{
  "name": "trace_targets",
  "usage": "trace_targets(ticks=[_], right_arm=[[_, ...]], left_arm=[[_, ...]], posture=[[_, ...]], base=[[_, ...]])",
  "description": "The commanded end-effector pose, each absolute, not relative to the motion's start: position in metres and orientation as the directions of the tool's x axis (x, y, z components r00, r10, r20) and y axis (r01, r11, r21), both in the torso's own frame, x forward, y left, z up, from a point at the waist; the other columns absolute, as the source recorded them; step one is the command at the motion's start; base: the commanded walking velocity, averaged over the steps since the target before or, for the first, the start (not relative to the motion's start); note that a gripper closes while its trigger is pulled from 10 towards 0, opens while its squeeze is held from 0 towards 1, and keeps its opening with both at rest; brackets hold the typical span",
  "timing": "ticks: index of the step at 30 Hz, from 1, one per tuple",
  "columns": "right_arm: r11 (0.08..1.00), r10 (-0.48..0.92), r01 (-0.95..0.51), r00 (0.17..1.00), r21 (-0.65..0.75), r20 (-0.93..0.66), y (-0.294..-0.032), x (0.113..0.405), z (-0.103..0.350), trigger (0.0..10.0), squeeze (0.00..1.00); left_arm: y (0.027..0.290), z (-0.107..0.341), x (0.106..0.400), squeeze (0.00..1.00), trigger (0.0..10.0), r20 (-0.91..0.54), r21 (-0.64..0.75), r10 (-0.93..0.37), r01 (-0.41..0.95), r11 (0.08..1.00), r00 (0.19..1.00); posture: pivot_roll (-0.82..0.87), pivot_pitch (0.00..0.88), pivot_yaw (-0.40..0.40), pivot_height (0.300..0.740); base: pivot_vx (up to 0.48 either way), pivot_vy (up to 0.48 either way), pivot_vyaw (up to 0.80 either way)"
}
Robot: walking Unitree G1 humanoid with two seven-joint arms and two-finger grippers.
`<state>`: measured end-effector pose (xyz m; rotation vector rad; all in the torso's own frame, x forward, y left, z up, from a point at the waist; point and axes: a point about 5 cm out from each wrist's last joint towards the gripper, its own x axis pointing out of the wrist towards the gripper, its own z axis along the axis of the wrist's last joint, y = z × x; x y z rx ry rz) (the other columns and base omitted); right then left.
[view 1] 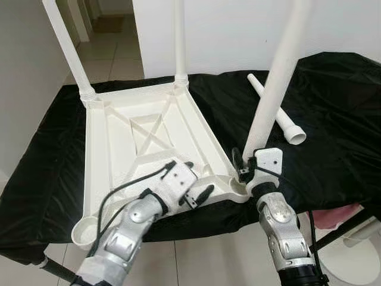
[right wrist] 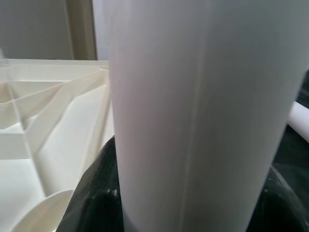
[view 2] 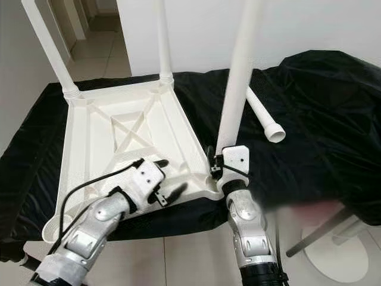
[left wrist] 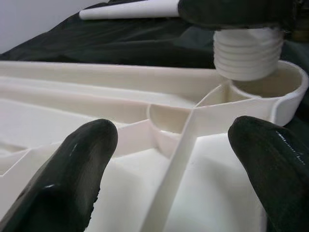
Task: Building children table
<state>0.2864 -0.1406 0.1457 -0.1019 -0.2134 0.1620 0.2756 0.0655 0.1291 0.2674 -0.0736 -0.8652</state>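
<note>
Lower left of the head view: left end effector [view 1: 191, 182], black fingers spread wide and holding nothing, poised over the near edge of the upturned white plastic ribbed children's table top [view 1: 119, 149]. Lying legs-up across the left half of the frame on the black-cloth-covered tabletop [view 1: 333, 107]. Upper left and top centre: two white plastic tube legs already standing in the far corner sockets [view 1: 87, 94]. Near-left round corner socket [view 1: 89, 229] vacant at lower left.

Centre right: right end effector [view 1: 244, 164] clamped around the base of the third white tubular plastic leg [view 1: 277, 77], rising toward the upper right. In the left wrist view, threaded leg end [left wrist: 248, 53] hanging just above the near-right open socket cup [left wrist: 275, 89], not yet entered. Further right: fourth loose white leg with flared end [view 1: 280, 116] lying on the cloth.

To seat well, probably: leg brought plumb over the cup, lowered until the threads catch, then turned without side load; free end effector pressed on the frame rim to stop the light plastic from sliding or spinning on slick cloth. Risk of cross-threading if tilted.

Cut off: tops of all three standing legs. Hidden: right fingertips behind the leg, thread alignment inside the cup. Blurred pink shape at lower right, hard to identify.
</note>
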Motion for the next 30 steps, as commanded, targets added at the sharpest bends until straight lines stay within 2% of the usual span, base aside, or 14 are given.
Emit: trace_targets(ticks=[1,4,10,18,30], right_arm=[[0.978,0.189,-0.167,0.962,-0.126,0.196,-0.139,0.283,0.142,10.0,0.0],[0.976,0.201,-0.178,0.96,-0.129,0.194,-0.139,0.279,0.138,10.0,0.0],[0.96,0.251,-0.221,0.952,-0.174,0.178,-0.137,0.267,0.127,10.0,0.0],[0.946,0.274,-0.234,0.947,-0.226,0.168,-0.146,0.253,0.12,10.0,0.0],[0.92,0.344,-0.301,0.927,-0.251,0.149,-0.145,0.26,0.115,10.0,0.0]], left_arm=[[0.065,0.126,0.269,0.0,10.0,-0.081,0.233,-0.816,0.807,0.543,0.573],[0.066,0.125,0.264,0.0,10.0,-0.094,0.22,-0.825,0.819,0.529,0.558],[0.064,0.122,0.259,0.0,10.0,-0.12,0.222,-0.808,0.809,0.545,0.577],[0.07,0.126,0.256,0.0,10.0,-0.12,0.214,-0.808,0.81,0.547,0.577],[0.075,0.136,0.26,0.0,10.0,-0.101,0.227,-0.795,0.792,0.566,0.598]], posture=[[-0.05,0.029,0.046,0.74],[-0.05,0.029,0.046,0.74],[-0.05,0.02,0.049,0.74],[-0.05,0.031,0.051,0.74],[-0.05,0.034,0.053,0.74]], base=[[0.0,0.0,0.0],[0.0,0.0,0.0],[0.0,0.0,0.0],[0.0,0.0,0.0],[0.0,0.0,0.0]])
